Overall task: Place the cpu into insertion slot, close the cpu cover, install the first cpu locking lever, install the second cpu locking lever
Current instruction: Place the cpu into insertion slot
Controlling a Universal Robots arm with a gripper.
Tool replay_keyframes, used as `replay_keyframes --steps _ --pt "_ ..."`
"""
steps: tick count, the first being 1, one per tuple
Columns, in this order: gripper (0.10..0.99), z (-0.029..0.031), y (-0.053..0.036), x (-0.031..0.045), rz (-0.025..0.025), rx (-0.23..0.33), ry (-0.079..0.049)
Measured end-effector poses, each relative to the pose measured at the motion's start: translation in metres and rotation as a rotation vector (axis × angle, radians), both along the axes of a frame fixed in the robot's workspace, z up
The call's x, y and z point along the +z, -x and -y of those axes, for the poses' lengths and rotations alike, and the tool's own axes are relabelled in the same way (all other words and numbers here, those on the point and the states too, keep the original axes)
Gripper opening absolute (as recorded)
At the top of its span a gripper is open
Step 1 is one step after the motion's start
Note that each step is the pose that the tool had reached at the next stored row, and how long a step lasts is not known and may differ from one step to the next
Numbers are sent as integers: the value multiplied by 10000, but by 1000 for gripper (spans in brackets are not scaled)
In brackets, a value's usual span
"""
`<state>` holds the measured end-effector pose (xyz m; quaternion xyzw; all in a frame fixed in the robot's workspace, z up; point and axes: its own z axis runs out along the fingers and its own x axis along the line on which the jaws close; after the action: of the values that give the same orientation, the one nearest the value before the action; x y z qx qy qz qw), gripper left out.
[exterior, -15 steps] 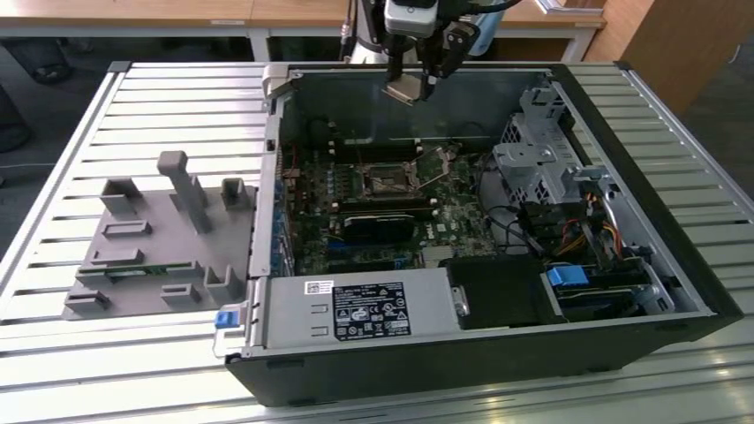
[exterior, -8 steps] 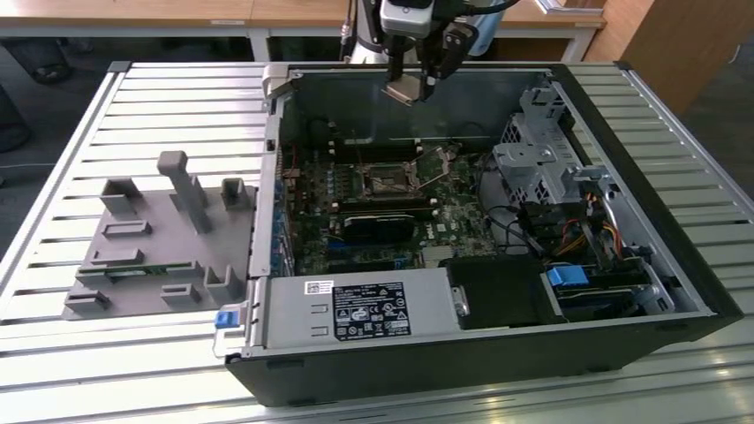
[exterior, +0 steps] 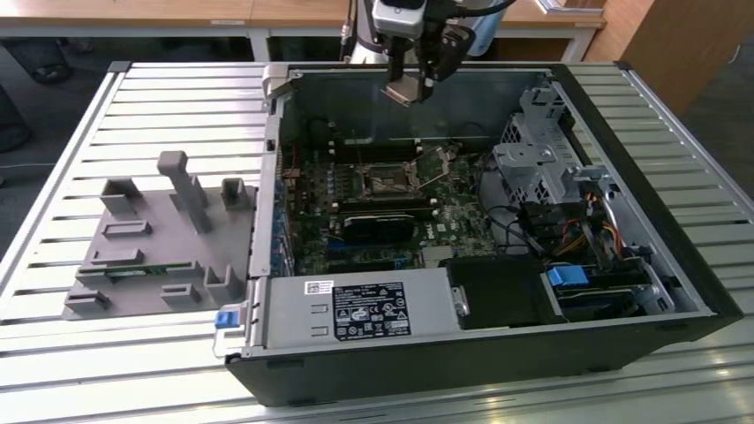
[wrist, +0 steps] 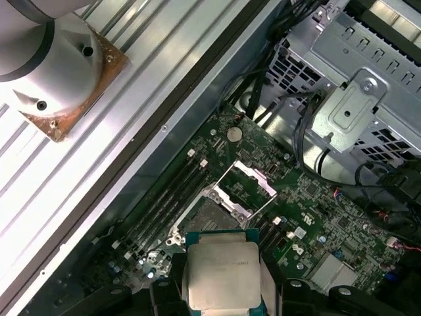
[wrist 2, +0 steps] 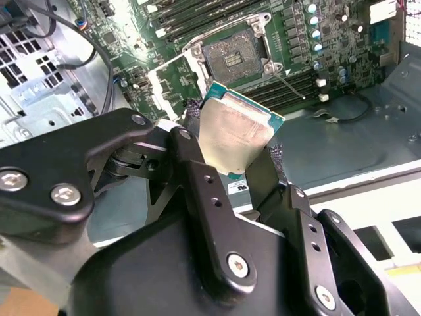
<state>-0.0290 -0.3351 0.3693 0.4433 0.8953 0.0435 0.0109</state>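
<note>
Light is even and diffuse, falling from overhead. In the exterior view the slatted table [exterior: 141, 97] is the brightest surface, and its slats along the edge nearest the camera wash out almost to white. Inside the computer case [exterior: 495, 353] it is dimmer, with the motherboard [exterior: 353, 230] in soft shade below the far wall. Shadows are faint, without hard edges. In both wrist views the cpu [wrist 2: 233, 135] [wrist: 222, 276] shows a dull matte sheen. In the second wrist view the gripper [wrist 2: 231, 150] carries soft highlights on its black links.
</note>
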Motion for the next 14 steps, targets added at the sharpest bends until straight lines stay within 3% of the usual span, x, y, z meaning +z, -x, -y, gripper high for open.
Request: replay_keyframes --steps 14 --pt "529 -36 17 -22 0 -933 0"
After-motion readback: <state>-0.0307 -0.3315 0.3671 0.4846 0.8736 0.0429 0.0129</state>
